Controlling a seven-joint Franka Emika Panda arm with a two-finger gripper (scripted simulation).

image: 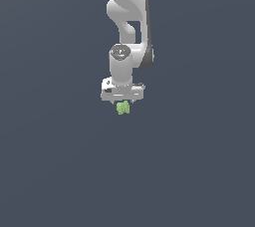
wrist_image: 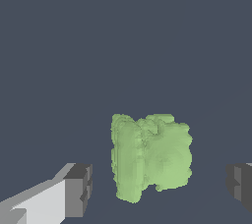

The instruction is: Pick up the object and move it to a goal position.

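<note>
The tool point(wrist_image: 157, 183) was spread wide, its pads clear of the light-green object point(wrist_image: 150, 156) lying between them on the surface point(image: 199, 171), directly at the arm's six o'clock, evidently lined up for grasping.

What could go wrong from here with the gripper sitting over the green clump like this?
1. The green clump is lumpy and irregular, so the pads may meet bumps unevenly and it could twist or slip on closing.
2. The gripper is open, with a gap to each finger; if one touches first, it may push the clump sideways.
</note>
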